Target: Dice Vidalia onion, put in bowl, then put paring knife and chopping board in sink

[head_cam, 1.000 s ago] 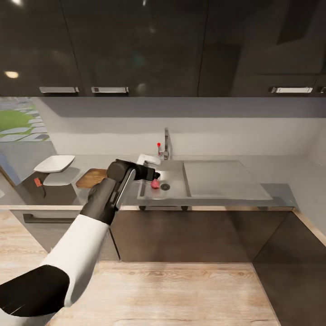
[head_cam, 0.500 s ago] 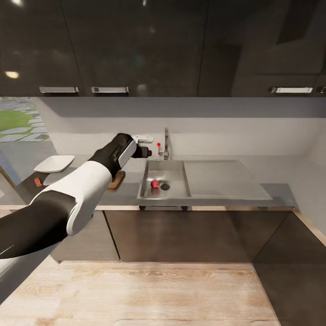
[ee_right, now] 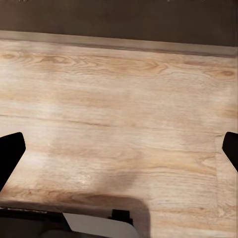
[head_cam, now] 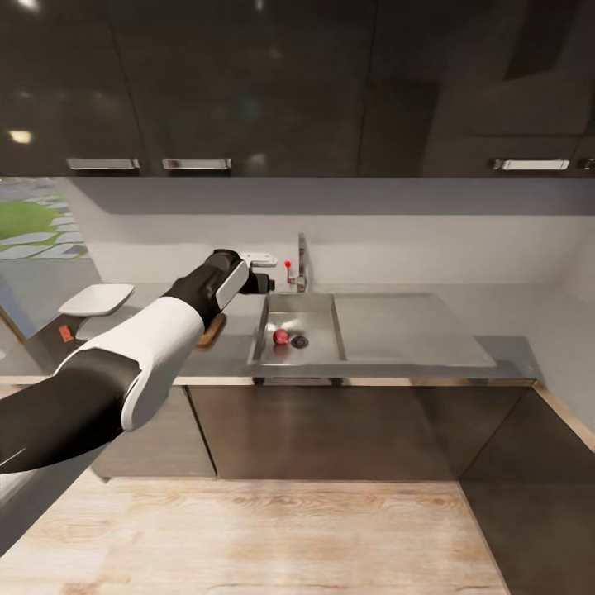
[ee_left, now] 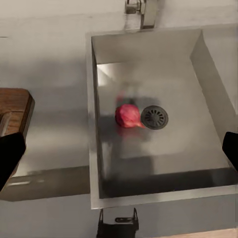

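The sink (head_cam: 299,329) is set into the grey counter (head_cam: 413,326), and I'll use it as my mark. The Vidalia onion (head_cam: 281,336) sits on the sink floor, a small pinkish-red ball just beside the round dark drain (head_cam: 299,341) and seemingly touching its rim, on the side toward the chopping board. From the left wrist camera the onion (ee_left: 128,115) and the drain (ee_left: 154,117) look much the same, side by side near the middle of the basin (ee_left: 198,64).

The chrome tap (head_cam: 302,263) rises from the counter behind the sink, its small red knob (head_cam: 287,265) just beside it. The left arm reaches out over the counter, and the left tool (head_cam: 263,271) hangs above the sink's rear corner on the board side, clear of the onion. Its two dark fingertips (ee_left: 10,154) show at opposite edges of the wrist picture, spread wide with nothing between them.

The brown chopping board (head_cam: 212,330) lies on the counter just beside the sink, mostly hidden under the left forearm; the left wrist camera catches one rounded end of it (ee_left: 14,110). Farther from the sink along the same counter, past the board, stands the white square bowl (head_cam: 97,298).

The right tool (ee_right: 119,148) is well away from the sink, pointed at the pale wooden floor (ee_right: 119,109), its fingertips (ee_right: 10,148) spread wide and empty.
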{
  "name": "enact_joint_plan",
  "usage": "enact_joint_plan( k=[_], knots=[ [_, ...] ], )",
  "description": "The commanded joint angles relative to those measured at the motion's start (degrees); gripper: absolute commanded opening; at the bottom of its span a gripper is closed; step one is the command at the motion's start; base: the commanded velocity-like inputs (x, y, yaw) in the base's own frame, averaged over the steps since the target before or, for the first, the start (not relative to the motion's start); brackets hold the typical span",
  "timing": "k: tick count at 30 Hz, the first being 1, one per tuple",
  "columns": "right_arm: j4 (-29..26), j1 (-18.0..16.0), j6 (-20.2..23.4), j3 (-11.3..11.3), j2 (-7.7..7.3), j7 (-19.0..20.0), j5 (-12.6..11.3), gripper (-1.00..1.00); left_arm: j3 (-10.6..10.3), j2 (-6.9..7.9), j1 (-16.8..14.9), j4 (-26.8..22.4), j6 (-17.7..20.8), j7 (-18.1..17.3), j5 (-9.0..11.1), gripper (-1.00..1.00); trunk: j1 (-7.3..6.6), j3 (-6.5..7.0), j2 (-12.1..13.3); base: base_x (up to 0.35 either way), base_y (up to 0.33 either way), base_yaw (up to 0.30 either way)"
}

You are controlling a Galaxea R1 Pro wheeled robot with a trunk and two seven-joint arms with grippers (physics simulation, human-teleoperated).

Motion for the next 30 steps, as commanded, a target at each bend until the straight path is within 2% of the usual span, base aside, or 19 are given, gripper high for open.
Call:
enact_joint_plan(
  k=[1,7,16,23,30],
  knots=[
    [-0.1,0.0,-0.1,-0.5,0.07,0.4,0.6,1.0,-0.4,0.02,0.2,0.0,0.2,0.4,0.6,1.0,0.05,-0.1,-0.1,0.15,-0.199,0.0],
    [-0.2,0.0,-0.2,-0.5,0.07,0.5,0.6,1.0,-0.4,0.05,0.9,0.2,0.3,0.5,0.6,1.0,0.05,-0.1,-0.1,0.174,-0.228,0.0],
    [-0.3,0.0,-0.2,-0.5,0.09,0.5,0.5,1.0,-0.4,0.47,3.7,0.2,0.2,0.8,0.6,1.0,0.05,-0.1,-0.1,0.217,-0.226,0.0],
    [-0.3,0.0,-0.1,-0.4,0.09,0.4,0.5,1.0,-0.3,0.56,4.0,0.3,0.2,0.8,0.7,1.0,0.05,-0.21,-0.1,0.249,0.052,0.0],
    [-0.3,0.0,0.1,-0.4,0.09,0.3,0.5,1.0,-0.3,0.6,6.7,0.2,0.2,0.8,0.7,1.0,0.05,-0.78,-0.1,0.04,0.014,0.0]
  ],
)
